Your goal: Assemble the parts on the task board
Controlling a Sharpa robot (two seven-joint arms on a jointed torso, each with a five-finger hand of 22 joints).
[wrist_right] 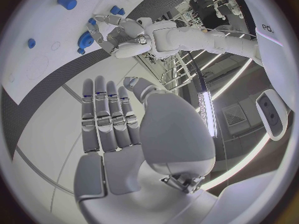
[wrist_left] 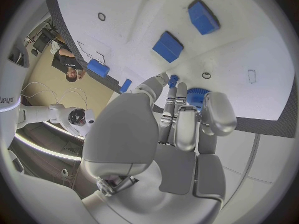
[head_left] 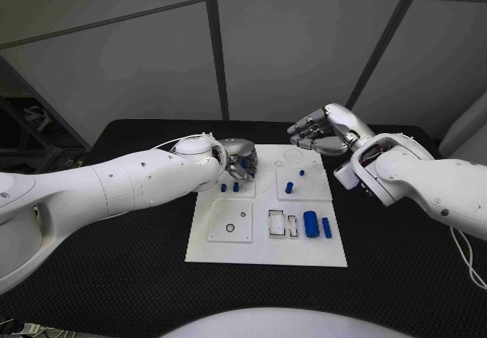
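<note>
The white task board (head_left: 266, 252) lies mid-table. My left hand (head_left: 239, 163) hovers low over its far left corner, and in the left wrist view its fingers (wrist_left: 181, 119) and thumb close around a blue round toothed part (wrist_left: 196, 97) on the board. That part (wrist_right: 86, 40) also sits under the left hand (wrist_right: 118, 32) in the right wrist view. My right hand (head_left: 323, 130) is raised beyond the board's far right edge, fingers (wrist_right: 106, 119) straight and holding nothing. Two blue pegs (head_left: 229, 187) stand near the left hand. Two blue cylinders (head_left: 317, 225) lie at the board's right.
Another blue peg (head_left: 288, 187) stands mid-board, with a smaller one (head_left: 301, 171) behind it. A grey rectangular frame (head_left: 276, 222) lies left of the cylinders. A square plate with a small ring (head_left: 230, 227) sits at the board's near left. Black table (head_left: 122, 282) surrounds the board.
</note>
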